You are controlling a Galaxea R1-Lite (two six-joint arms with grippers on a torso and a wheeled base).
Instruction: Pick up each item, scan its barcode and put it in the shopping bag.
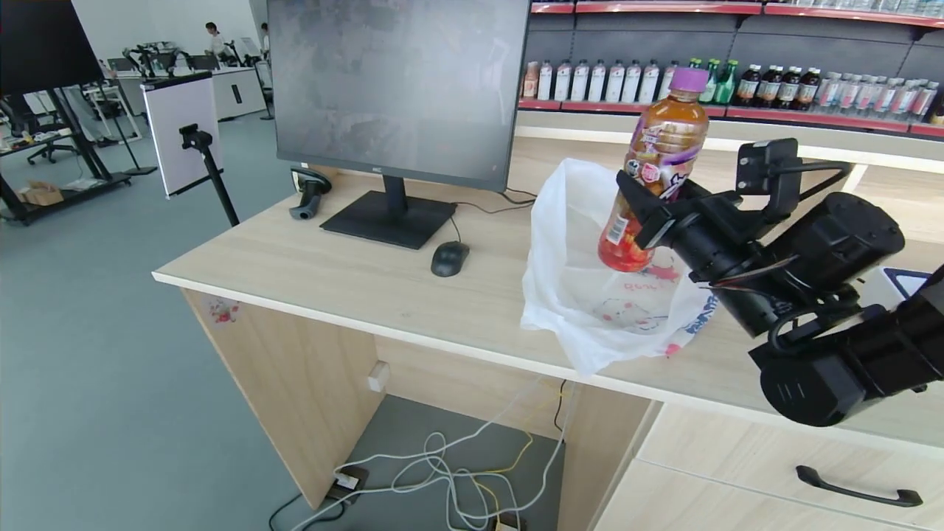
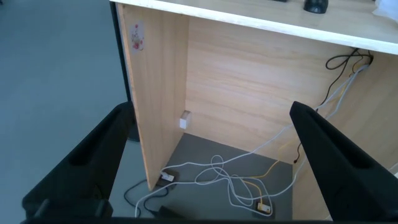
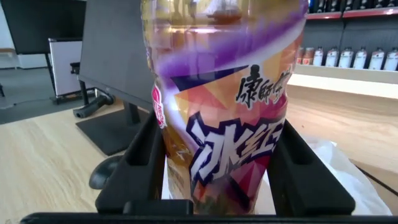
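Note:
A tea bottle (image 1: 656, 169) with a purple cap and a colourful label hangs upright above the open white shopping bag (image 1: 590, 295) on the counter. My right gripper (image 1: 647, 214) is shut on its lower half; the right wrist view has the bottle (image 3: 224, 106) pressed between the black fingers (image 3: 140, 165). A black handheld barcode scanner (image 1: 308, 193) rests at the counter's back left, beside the monitor. My left gripper (image 2: 208, 162) hangs open and empty below the counter's edge, facing the space under the desk.
A large monitor (image 1: 398, 88) on its stand and a black mouse (image 1: 449, 258) sit left of the bag. Cables (image 2: 230, 180) lie on the floor under the desk. Shelves of bottles (image 1: 737, 81) line the back wall. A drawer (image 1: 811, 472) is at the lower right.

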